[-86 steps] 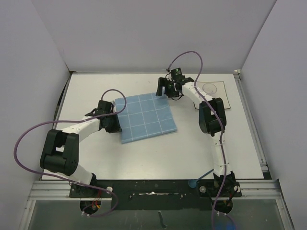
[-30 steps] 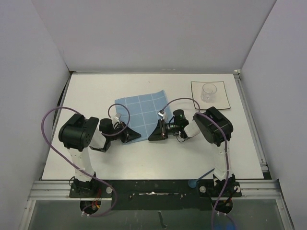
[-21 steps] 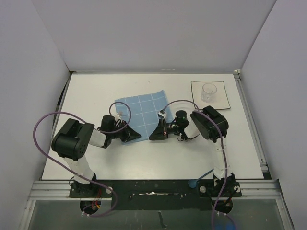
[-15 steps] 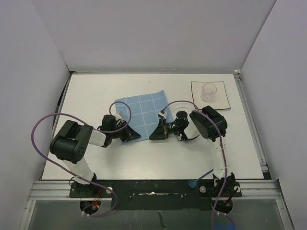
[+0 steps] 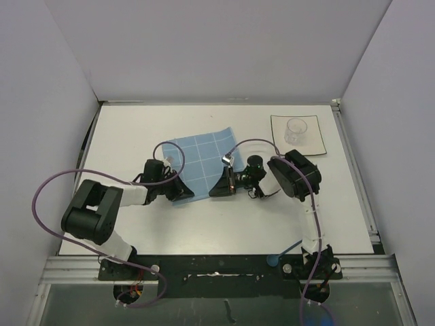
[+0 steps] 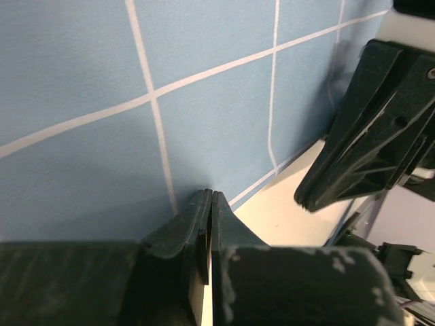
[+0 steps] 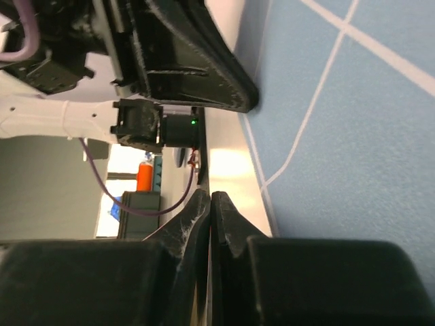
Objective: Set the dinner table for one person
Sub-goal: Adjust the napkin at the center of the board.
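progress note, setting for one.

worktop [image 5: 136,129]: the white slab under both arms, walls on three sides; it carries everything below.

mat [image 5: 200,153]: blue, white grid, lying about mid-worktop and slightly skewed, its far right corner pointing toward the far edge. far part lies flat; near edge is hidden under the two pincers in the top view.

left pincer [image 5: 182,193]: fingers pressed together on the mat's near left corner (wrist view shows blue cloth running right into the closed tips). right pincer [image 5: 219,187]: likewise pressed together, on the mat's near edge further right. the two sit close to each other, nearly facing.

plate [image 5: 309,144]: square, white, dark rim, at the far right corner, well apart from the mat. clear cup [image 5: 296,128] stands upright on it.

judgement: early stage. the mat is being positioned and is not yet squared to the near edge. left to do: release the mat, bring the plate onto it, stand the cup beside the plate. a blue spoon lies at the near edge of the worktop, right of the middle, but i cannot say whether it belongs to this setting.
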{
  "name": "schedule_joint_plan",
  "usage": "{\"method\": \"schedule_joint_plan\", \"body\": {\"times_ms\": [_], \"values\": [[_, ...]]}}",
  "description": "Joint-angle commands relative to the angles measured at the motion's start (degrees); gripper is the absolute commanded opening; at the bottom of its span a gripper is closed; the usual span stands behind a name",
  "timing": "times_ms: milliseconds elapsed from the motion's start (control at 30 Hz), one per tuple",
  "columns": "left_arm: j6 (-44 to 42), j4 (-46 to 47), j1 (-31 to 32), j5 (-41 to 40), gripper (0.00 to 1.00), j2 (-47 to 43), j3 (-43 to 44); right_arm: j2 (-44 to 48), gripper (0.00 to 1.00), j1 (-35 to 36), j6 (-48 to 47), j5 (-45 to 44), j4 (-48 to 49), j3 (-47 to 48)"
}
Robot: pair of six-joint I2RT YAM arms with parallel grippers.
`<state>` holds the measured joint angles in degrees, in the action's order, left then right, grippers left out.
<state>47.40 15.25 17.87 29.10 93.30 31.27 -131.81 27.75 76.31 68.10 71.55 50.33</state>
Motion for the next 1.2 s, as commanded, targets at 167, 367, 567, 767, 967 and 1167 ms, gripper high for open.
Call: {"method": "schedule_joint_plan", "body": {"times_ms": [167,367,567,767,967,1167], "values": [[-13.8,-27.8,0.5,-12.6,0.0,-18.5,12.2,22.2,0.0,6.0,-66.4,-40.5,-105.8,31.5],[-21.8,-45.7,1.2,-21.2,0.0,-30.3,25.3,30.6,0.0,8.1,-71.8,-51.3,-119.5,43.6],[-23.6,-50.2,1.3,-23.9,0.0,-35.2,27.2,33.9,0.85,8.1,-71.1,-58.0,-116.2,41.8],[-23.4,-49.2,1.5,-24.1,0.0,-34.7,24.0,28.5,0.0,8.7,-72.3,-82.6,-116.9,42.3],[-23.4,-47.9,1.7,-25.2,0.0,-33.5,23.2,20.5,0.0,7.8,-73.7,-80.0,-114.7,46.2],[-23.9,-47.5,1.7,-24.8,0.0,-31.6,23.8,14.4,0.0,6.8,-73.7,-81.0,-112.9,49.1]]}}
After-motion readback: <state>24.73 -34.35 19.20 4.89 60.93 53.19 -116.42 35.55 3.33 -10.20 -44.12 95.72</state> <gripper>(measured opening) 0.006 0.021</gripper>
